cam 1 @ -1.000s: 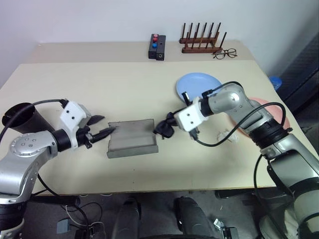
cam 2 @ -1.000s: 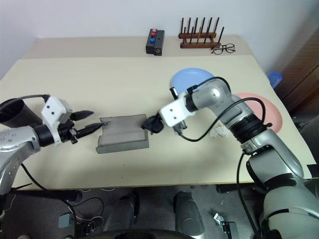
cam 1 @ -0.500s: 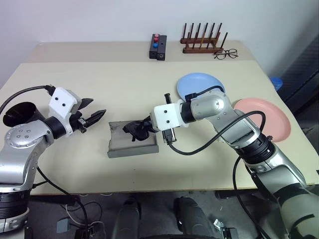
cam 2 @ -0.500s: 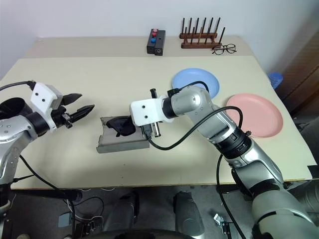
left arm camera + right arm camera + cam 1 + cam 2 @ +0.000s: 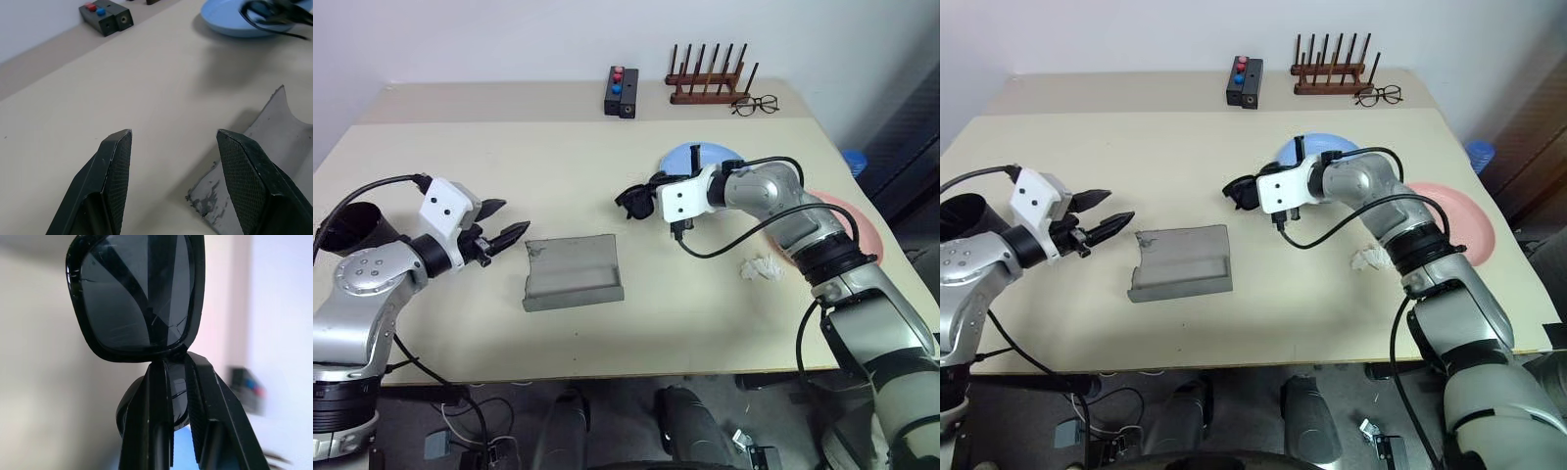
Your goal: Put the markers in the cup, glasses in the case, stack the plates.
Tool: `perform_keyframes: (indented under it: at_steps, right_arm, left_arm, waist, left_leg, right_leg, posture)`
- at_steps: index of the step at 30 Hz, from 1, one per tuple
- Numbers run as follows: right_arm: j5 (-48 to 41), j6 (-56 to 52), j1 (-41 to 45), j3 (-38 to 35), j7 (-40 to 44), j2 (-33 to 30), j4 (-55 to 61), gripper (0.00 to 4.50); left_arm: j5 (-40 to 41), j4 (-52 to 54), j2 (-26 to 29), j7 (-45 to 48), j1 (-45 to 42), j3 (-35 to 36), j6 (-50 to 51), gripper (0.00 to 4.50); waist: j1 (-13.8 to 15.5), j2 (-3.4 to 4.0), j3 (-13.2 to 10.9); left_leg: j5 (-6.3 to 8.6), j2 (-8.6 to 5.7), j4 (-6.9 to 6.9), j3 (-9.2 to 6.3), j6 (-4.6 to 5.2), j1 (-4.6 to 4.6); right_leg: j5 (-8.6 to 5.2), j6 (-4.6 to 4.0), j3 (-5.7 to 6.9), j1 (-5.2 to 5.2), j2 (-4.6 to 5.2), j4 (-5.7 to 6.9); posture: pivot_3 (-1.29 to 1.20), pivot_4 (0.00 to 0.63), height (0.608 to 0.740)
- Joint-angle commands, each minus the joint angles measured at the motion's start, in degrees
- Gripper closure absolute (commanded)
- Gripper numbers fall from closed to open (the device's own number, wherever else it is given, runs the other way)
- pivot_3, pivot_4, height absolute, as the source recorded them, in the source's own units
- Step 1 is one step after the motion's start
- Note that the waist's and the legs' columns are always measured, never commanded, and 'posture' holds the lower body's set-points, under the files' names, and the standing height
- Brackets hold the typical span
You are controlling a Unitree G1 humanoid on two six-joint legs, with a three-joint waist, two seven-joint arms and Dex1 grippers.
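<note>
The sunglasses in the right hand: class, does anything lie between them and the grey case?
Nothing visible does. The sunglasses, pinched in the right hand, hang above bare table; the case lies open and empty.

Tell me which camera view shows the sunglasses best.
The right wrist view: the sunglasses are close up, one dark lens facing the camera, the frame pinched between the right gripper's fingers. The eye views show them small, held above the table near the blue plate. The left wrist view catches them partly, at its edge.
</note>
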State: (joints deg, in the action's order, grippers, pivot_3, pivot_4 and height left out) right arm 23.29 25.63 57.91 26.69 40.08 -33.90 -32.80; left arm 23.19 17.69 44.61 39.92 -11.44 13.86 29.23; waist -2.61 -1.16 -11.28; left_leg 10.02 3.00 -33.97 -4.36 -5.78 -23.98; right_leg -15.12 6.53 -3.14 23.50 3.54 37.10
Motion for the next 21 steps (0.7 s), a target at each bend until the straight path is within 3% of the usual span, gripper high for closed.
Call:
perform_keyframes:
  at_steps: [1,6,10,12,21]
  right_arm:
    - [1.6,6.1,0.9,-1.4,-6.2,1.5,-3.7,4.44]
    - [7.3,10.6,1.1,-0.5,-15.2,2.2,-7.8,4.44]
    - [19.4,7.2,4.7,2.1,-34.0,2.5,-13.8,4.44]
    - [21.2,5.8,5.8,2.5,-38.0,3.1,-16.6,4.44]
    - [9.9,-4.2,7.3,-5.7,-34.7,9.3,-26.8,4.44]
  left_arm:
    - [0.1,2.1,-0.2,0.1,-0.3,0.3,-1.1,1.69]
    - [0.3,2.9,-0.6,0.0,0.3,0.2,-0.8,1.69]
    - [0.2,3.0,-1.0,-0.1,-0.2,-0.4,-0.7,1.69]
    - [0.2,3.0,-1.1,0.0,-0.3,-0.5,-0.7,1.69]
    - [0.0,2.7,-1.1,0.3,-1.0,-1.5,-1.0,1.69]
  waist:
    - [-0.1,0.00,0.0]
    - [0.0,0.01,0.0]
    - [0.0,0.01,0.0]
    - [0.0,0.01,0.0]
    - [-0.2,0.02,0.0]
  left_leg:
    - [0.00,0.00,0.02,0.00,0.00,0.00]
    - [0.00,0.00,0.02,0.00,0.00,0.00]
    - [-0.01,-0.01,0.00,0.00,-0.02,0.00]
    - [-0.02,-0.01,0.01,0.00,-0.02,0.00]
    - [-0.01,-0.01,0.05,0.00,-0.01,0.00]
  right_leg:
    - [0.00,0.01,0.00,0.00,0.00,0.00]
    - [0.00,0.01,-0.01,0.00,0.00,0.00]
    - [0.00,-0.01,-0.01,0.00,0.02,0.00]
    - [0.00,-0.02,-0.01,0.01,0.02,0.01]
    - [0.01,0.01,-0.02,0.00,0.02,0.01]
  posture:
    - [0.00,0.150,0.738]
    - [0.00,0.150,0.738]
    - [0.00,0.150,0.738]
    - [0.00,0.150,0.738]
    - [0.00,0.150,0.738]
